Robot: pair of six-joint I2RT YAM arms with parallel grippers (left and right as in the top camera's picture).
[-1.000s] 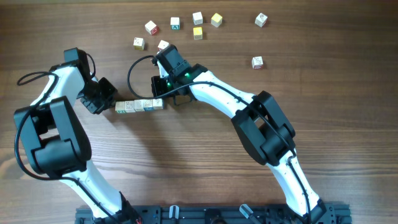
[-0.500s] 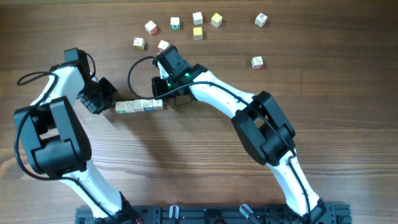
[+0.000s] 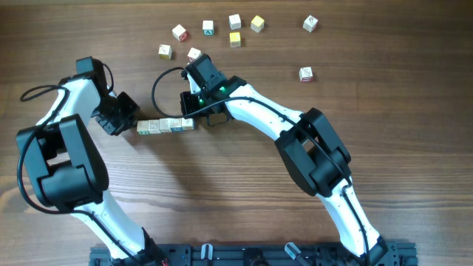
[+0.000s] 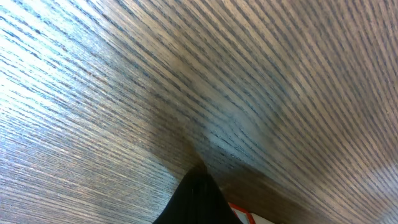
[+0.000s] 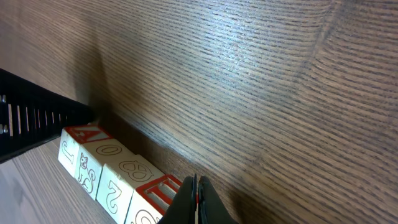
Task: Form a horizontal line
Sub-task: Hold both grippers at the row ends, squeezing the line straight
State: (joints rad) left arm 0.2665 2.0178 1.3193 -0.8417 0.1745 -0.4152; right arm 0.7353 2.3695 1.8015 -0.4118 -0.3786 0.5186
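The horizontal line (image 3: pixel 165 125) is a short row of several white cubes touching edge to edge at the table's left-middle. In the right wrist view the row (image 5: pixel 118 174) shows printed letters, digits and red marks. My left gripper (image 3: pixel 128 123) is at the row's left end, fingers together; the left wrist view shows one dark fingertip wedge (image 4: pixel 198 200) and a red-edged cube corner (image 4: pixel 244 215) beside it. My right gripper (image 3: pixel 189 112) is at the row's right end. Its fingers (image 5: pixel 197 200) are shut, empty, tips against the end cube with the red mark.
Loose cubes lie at the back: white ones (image 3: pixel 179 32), (image 3: pixel 208 28), (image 3: pixel 235 21), (image 3: pixel 164 51), (image 3: pixel 194 54), (image 3: pixel 310 24), (image 3: pixel 305 74) and yellow ones (image 3: pixel 257 24), (image 3: pixel 235 39). The left gripper's black body (image 5: pixel 31 121) shows in the right wrist view.
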